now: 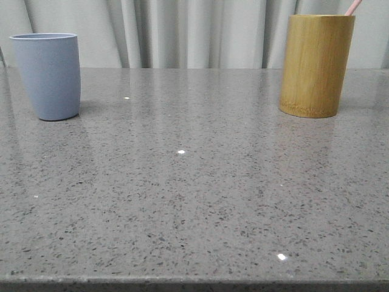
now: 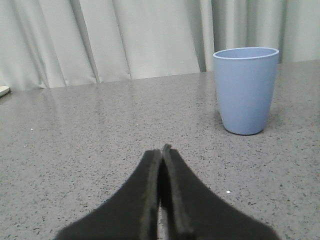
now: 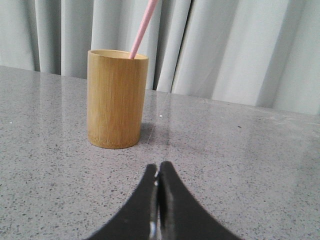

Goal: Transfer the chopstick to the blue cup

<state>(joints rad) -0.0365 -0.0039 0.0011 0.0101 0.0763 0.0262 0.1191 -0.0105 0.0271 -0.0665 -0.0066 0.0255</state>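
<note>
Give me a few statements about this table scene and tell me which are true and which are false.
1. The pink chopstick stands in the bamboo holder. True.
2. The blue cup lies on its side. False: it stands upright on the grey table.
3. The left gripper is wide open. False: its jaws are pressed together.
4. The right gripper holds nothing. True.
5. The cup and holder touch each other. False: they stand far apart, at opposite sides of the table.

The bench was viewed low from its front edge, facing the curtain. Each wrist view was shared with it: blue cup, bamboo holder.
</note>
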